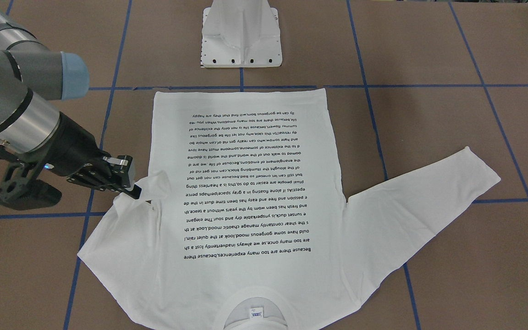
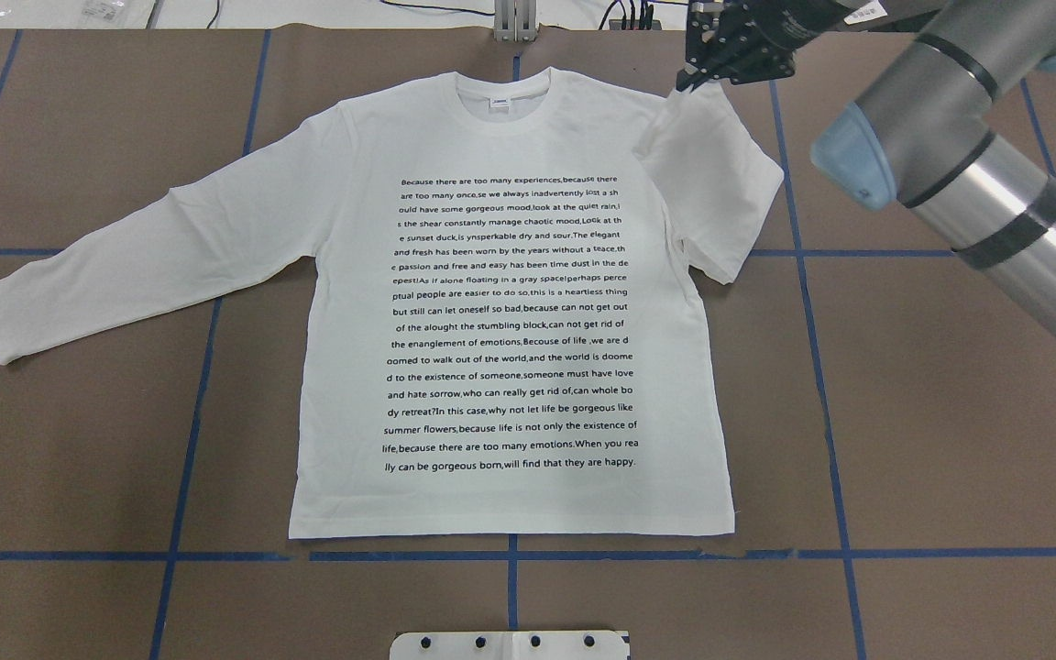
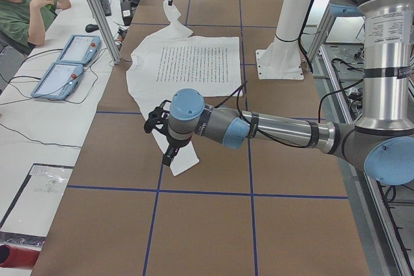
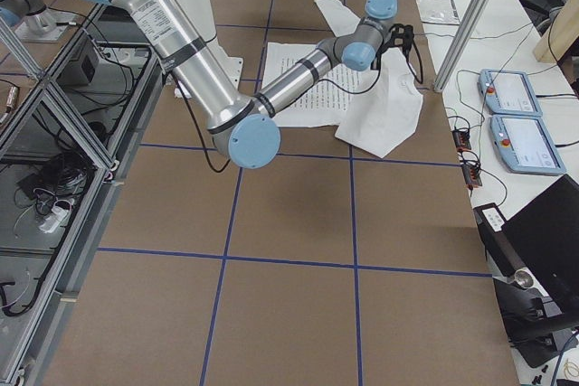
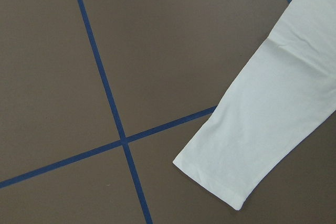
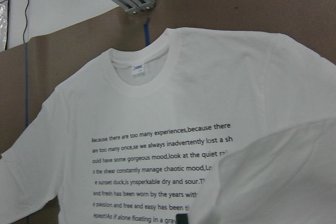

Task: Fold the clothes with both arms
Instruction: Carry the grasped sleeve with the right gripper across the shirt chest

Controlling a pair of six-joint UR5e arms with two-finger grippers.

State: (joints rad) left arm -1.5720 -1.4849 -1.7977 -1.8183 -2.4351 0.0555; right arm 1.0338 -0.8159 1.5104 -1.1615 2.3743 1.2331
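Note:
The clothes, a white long-sleeved T-shirt (image 2: 510,321), lie flat with the printed text up and the collar at the far edge. My right gripper (image 1: 135,191) is shut on the cuff of the robot's-right sleeve (image 2: 707,174) and holds it raised and doubled back over the shoulder. In the right wrist view this sleeve (image 6: 278,182) hangs before the shirt front. The other sleeve (image 1: 420,201) lies stretched out flat. My left gripper (image 3: 169,154) hovers over that sleeve's cuff (image 5: 236,171); I cannot tell whether it is open or shut.
The white pedestal base (image 1: 241,36) stands at the robot's edge of the brown, blue-taped table (image 2: 950,412). A person (image 3: 22,11) sits at a side table with two teach pendants (image 3: 65,63). An aluminium post (image 3: 97,11) rises by the collar side.

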